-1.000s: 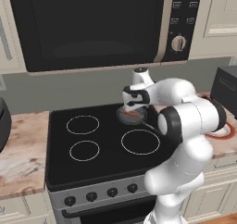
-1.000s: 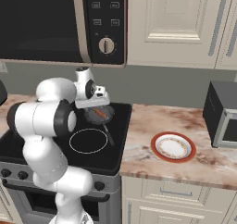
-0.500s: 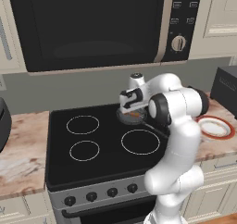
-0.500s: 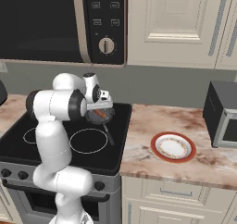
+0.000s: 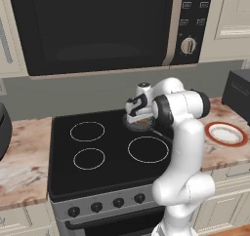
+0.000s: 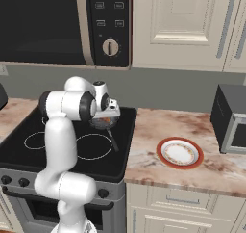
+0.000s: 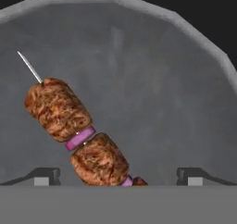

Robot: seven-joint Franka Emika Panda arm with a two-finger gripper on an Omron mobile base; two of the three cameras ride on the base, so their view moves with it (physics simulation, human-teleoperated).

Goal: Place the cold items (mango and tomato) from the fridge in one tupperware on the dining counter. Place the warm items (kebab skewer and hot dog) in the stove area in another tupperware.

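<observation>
Kitchen scene, stove [image 5: 97, 157] under a built-in microwave [image 5: 97, 28], cream cabinets and marbled tops either side.

Skewer [image 7: 76, 130] lies in a grey pan [image 7: 152, 79] on the rear right burner. Hand view: two browned meat chunks with purple onion slices between, thin metal point sticking out toward upper left of that view, skewer lying diagonal across the pan floor. Pan rim curves round it at the top.

Gripper [image 7: 118, 177] sits directly above the pan, pointing down into it. Jaws spread wide, one fingertip on each side of the lower meat chunk, nothing gripped. Whether the tips touch the pan floor, cannot tell. In the base views the hand [image 5: 138, 105] hovers close over the pan [image 5: 141, 124], arm folded back on itself.

Further out: red-rimmed plate [image 6: 179, 153] on the counter right of the stove, well apart from the pan. Dark toaster oven [image 6: 230, 119] beyond it at the right edge.

Progress, as a judgement: early in the warm-items half. Skewer not yet picked up. Hot dog, tupperware, fridge items not visible here, so their status cannot be told. Left to do at minimum: close on the skewer, lift, carry to a tupperware.
</observation>
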